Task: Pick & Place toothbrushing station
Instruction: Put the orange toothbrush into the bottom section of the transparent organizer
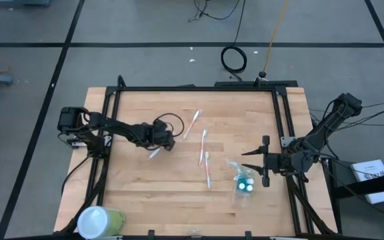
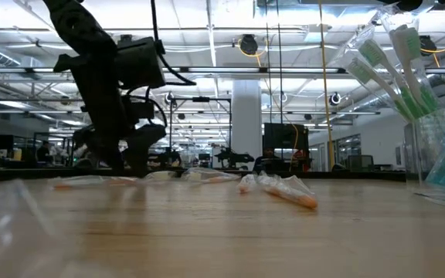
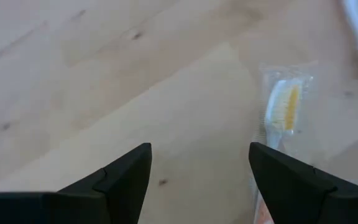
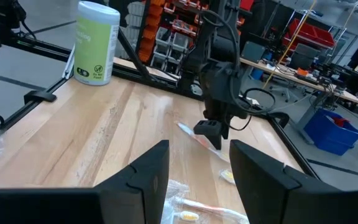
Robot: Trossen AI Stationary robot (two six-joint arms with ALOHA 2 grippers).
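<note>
Several wrapped toothbrushes lie flat on the wooden table [image 1: 139, 187]: a white one [image 1: 192, 123], another white one [image 1: 203, 147] and an orange one [image 1: 209, 172]. One more, with yellow and white bristles [image 3: 284, 106], lies close by my left gripper [image 1: 168, 143], which is open and points down at the table. In the left wrist view this brush runs past one finger [image 3: 291, 180], outside the gap. A clear holder [image 1: 244, 181] with teal tubes and green toothbrushes [image 2: 392, 69] stands at the near right. My right gripper [image 1: 253, 160] hovers open and level beside it.
A large yellow-green container with a white top [image 1: 100, 220] stands at the table's near left corner. A black frame [image 1: 199, 88] runs around the table top. Bare wood lies between the left gripper and the near edge.
</note>
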